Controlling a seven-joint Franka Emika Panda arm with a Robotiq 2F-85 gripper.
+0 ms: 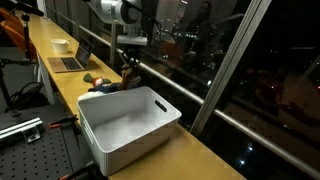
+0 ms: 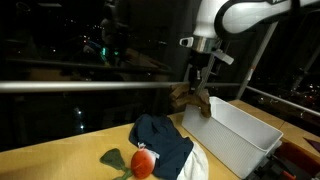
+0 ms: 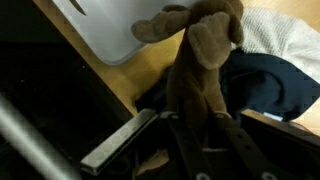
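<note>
My gripper [image 2: 197,88] is shut on a brown plush toy [image 3: 200,70] and holds it in the air by the window, just beyond the far rim of a white plastic bin [image 2: 245,135]. The toy hangs from the fingers [image 3: 195,125] in the wrist view, with its limbs dangling. It also shows in both exterior views [image 1: 127,76] [image 2: 192,98]. Under it lies a dark blue cloth [image 2: 165,138] on a white cloth [image 2: 197,165]. A red and green toy [image 2: 140,162] lies in front of the cloths.
The white bin [image 1: 130,125] is empty and stands on a long wooden counter [image 1: 195,155] along a dark window with a metal rail [image 2: 80,86]. A laptop [image 1: 72,60] and a white bowl [image 1: 60,44] stand further along the counter.
</note>
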